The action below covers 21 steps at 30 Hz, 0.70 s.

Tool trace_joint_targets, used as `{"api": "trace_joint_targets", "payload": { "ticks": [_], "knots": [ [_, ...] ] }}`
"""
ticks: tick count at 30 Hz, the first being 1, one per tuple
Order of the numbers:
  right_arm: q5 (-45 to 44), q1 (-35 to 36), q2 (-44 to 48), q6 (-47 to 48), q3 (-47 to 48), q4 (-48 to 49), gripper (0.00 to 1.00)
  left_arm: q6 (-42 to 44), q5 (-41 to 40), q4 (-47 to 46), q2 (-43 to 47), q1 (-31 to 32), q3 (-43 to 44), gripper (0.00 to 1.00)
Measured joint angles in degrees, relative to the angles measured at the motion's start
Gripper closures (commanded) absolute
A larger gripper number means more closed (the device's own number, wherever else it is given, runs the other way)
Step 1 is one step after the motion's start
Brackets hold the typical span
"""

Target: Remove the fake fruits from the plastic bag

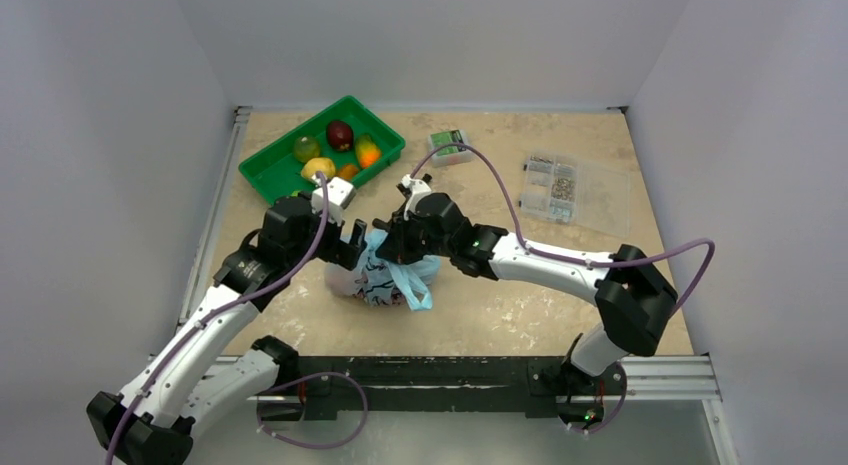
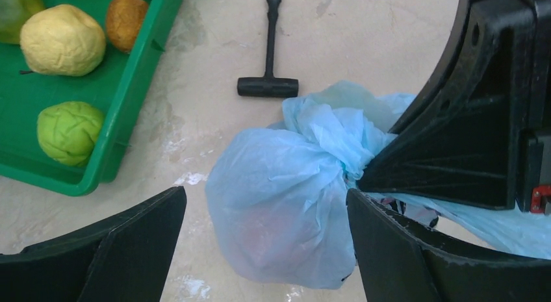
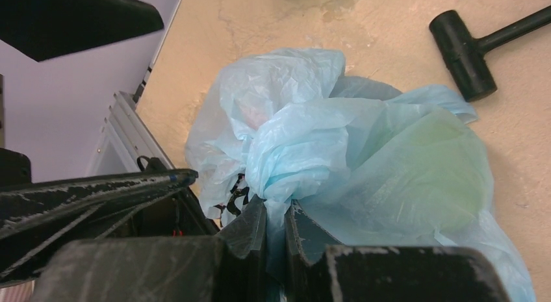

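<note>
Top view, plastic bag (image 1: 385, 280): crumpled on the table (image 1: 520, 315), with both arms meeting over it.
Top view, green tray (image 1: 262, 175): beyond the bag to the left. Several fake fruits (image 1: 340, 136) lie in it.
Top view, hidden: the arm heads cover the bag's upper part. From here I can read both claws, the left open and the right closed, and I can find a handle loop but not the mouth.
Left wrist, left claw (image 2: 266, 195): released, its jaws spread either side of the bag's bulge. One jaw looks to brush the film; the other stands clear.
Left wrist, right claw (image 2: 362, 177): its tip bites the gathered film at the bag's neck.
Left wrist, mallet (image 2: 268, 86): just beyond the bag, between it and the tray.
Left wrist, hard to make out: a pinkish blur inside the bulge, probably fruit. I can't tell which.
Right wrist, right claw: clenched on a twisted fold of the bag.
Right wrist, contents: a greenish mass shows through the film right of the pinch. The number of fruits is unknown.
Risk, tear or slip: the film is thin, so a hard pull at that one pinch could rip it or let it slide free.
Risk, mouth stays shut: the grip sits on bunched film, so lifting may haul the bag and fruit up together.
Risk, collision: the claws work very near each other at the bag.
Risk, roll-away: a freed fruit could roll from the bag towards the mallet.
</note>
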State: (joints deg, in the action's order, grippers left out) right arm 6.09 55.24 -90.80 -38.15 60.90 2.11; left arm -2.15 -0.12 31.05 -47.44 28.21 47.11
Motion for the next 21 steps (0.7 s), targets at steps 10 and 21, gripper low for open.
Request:
{"api": "trace_joint_targets", "payload": {
  "ticks": [10, 21],
  "knots": [
    [3.8, -1.3, 1.4, 1.0, -2.1, 3.1, 1.00, 0.3, 6.7, 1.5, -7.3, 0.0, 1.3, 0.33],
    [4.9, -1.4, 2.4, 0.9, -2.1, 3.2, 0.63, 2.0, 12.4, 3.9, -10.2, 0.3, 3.1, 0.95]
  ]
}}
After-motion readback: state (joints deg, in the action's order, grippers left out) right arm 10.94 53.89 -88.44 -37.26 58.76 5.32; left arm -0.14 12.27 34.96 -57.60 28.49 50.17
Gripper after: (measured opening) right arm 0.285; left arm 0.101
